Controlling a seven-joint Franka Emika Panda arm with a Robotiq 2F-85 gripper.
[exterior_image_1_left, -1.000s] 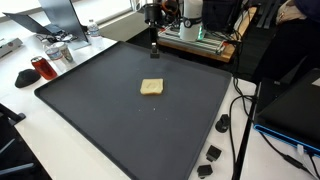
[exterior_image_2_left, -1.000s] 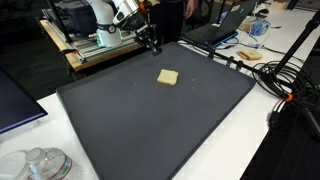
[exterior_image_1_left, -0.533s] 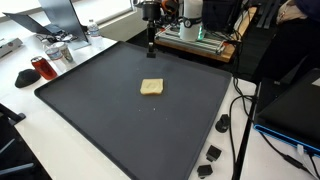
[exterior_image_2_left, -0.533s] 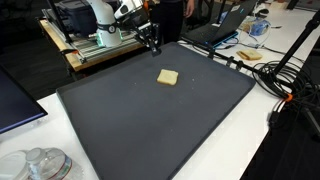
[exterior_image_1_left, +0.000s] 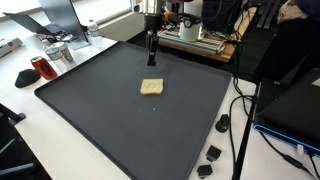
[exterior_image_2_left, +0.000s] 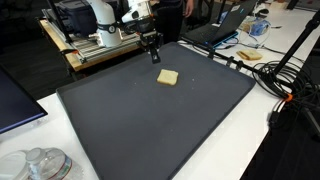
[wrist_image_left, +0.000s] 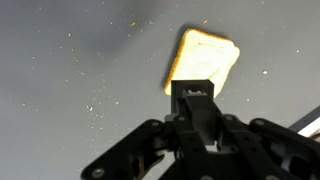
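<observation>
Gripper (exterior_image_1_left: 152, 58) hanging just above the black mat (exterior_image_1_left: 120, 110), fingers closed on a black object, close behind the lone toast slice (exterior_image_1_left: 151, 87) lying flat mid-mat.

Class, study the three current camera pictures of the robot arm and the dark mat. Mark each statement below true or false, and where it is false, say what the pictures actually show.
1. A tan square piece lies flat on the dark mat. True.
2. The pincer is clamped on the tan piece. False: it hangs above the mat near the far edge, apart from the piece and holding a black object.
3. The tan piece shows in the wrist view, ahead of the pincer. True.
4. Several tan pieces lie on the mat. False: only one.
5. A red can stands on the mat. False: it stands on the white table beside the mat.
</observation>
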